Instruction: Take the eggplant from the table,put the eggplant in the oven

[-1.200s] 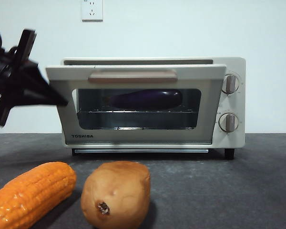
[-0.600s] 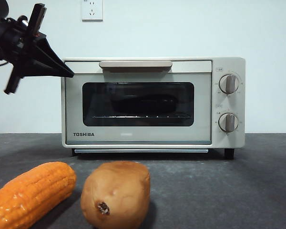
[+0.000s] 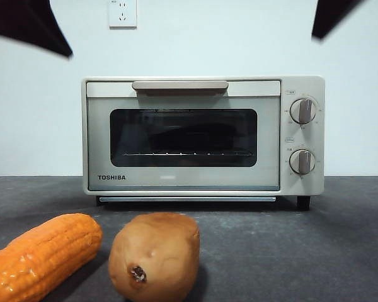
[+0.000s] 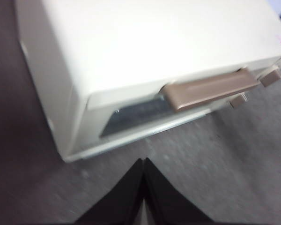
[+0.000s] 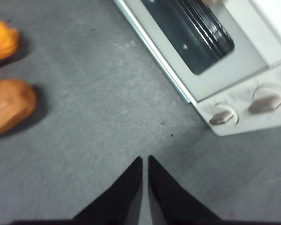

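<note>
Your desk (image 3: 290, 251) carries the oven (image 3: 201, 135), door shut, below and ahead of both pincers. Behind its dark glass you can barely make out the eggplant (image 3: 189, 133), a dim shape above the rack. The corn (image 3: 41, 255) is cut off; the potato (image 3: 154, 255) sits beside it. Left pincer (image 4: 144, 164) hangs above the oven's corner, pressed together and empty; right pincer (image 5: 145, 161) hangs over bare desk, tips almost touching, empty.

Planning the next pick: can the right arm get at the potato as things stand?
Probably yes. The potato lies in the open on the table, nothing over it; the corn lies apart. The right gripper hangs above, jaws shut, so they must open.
</note>
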Motion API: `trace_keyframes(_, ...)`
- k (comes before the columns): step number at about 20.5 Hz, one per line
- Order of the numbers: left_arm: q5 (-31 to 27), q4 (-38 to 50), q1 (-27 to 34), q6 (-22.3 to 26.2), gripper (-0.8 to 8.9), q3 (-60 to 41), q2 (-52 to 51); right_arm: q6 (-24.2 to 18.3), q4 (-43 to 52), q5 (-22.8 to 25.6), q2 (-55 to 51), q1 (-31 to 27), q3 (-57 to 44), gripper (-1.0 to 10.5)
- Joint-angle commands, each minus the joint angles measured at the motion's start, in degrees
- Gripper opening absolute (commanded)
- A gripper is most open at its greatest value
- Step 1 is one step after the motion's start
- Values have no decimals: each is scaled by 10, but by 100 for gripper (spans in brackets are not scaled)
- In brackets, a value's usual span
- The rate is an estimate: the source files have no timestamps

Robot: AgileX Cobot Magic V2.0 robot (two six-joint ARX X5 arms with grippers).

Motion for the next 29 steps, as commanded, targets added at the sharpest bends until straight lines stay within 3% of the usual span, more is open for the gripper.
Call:
trace_keyframes(1, -70, 18, -22, 18, 4, -25, -44, 56, 72, -24, -19, -53, -44, 3)
trace_keyframes(6, -143, 85, -43, -19, 4, -155, -148, 117, 266, -50, -106, -153, -195, 3)
trace_keyframes(12, -216, 189, -56, -51, 4, -311, -248, 182, 476, -59, -203, -172, -358, 3)
trace_keyframes(17, -220, 156, -65, -96, 4, -328, -266, 189, 488, -23, -208, -172, -386, 3)
trace_keyframes(29, -219, 158, -66, -98, 4, -328, -264, 189, 490, -11, -208, -172, -386, 3)
